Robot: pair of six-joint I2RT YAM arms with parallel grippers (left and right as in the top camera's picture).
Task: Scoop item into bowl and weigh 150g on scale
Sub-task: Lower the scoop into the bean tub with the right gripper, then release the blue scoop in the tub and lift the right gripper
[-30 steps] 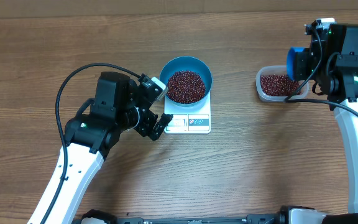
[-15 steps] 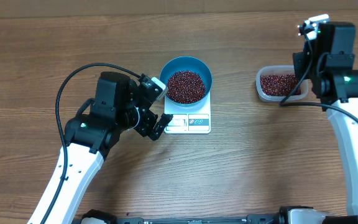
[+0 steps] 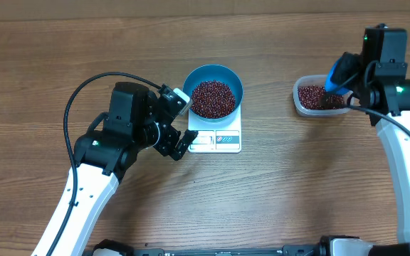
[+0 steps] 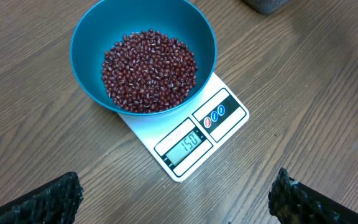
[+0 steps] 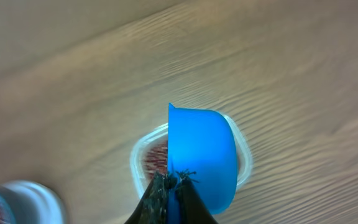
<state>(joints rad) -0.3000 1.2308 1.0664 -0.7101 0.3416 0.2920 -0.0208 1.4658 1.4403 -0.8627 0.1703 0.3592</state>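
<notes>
Your right gripper (image 5: 171, 194) is clenched on the handle of the blue scoop (image 5: 202, 155). The scoop hangs turned on its side directly over the clear tub (image 5: 137, 163) near the surface's right edge, and you cannot tell from here whether it carries any beans. From there the bowl (image 4: 89, 37) lies well apart to the left, sitting on the scale (image 4: 188, 143) around the middle of the surface, with bare wood between tub and scale. The beans (image 4: 148, 71) lie in the bowl in a loose heap and the display reads 150, so I judge the weight met and no further scoop needed. The move left is likely to set the scoop down in the tub, not carry it across. Your left gripper (image 4: 178, 205) is released, jaws wide, just beside the scale's left edge and aimed at it. It is the nearer arm, so keep it off the bowl's rim, as a nudge could upset the reading.
</notes>
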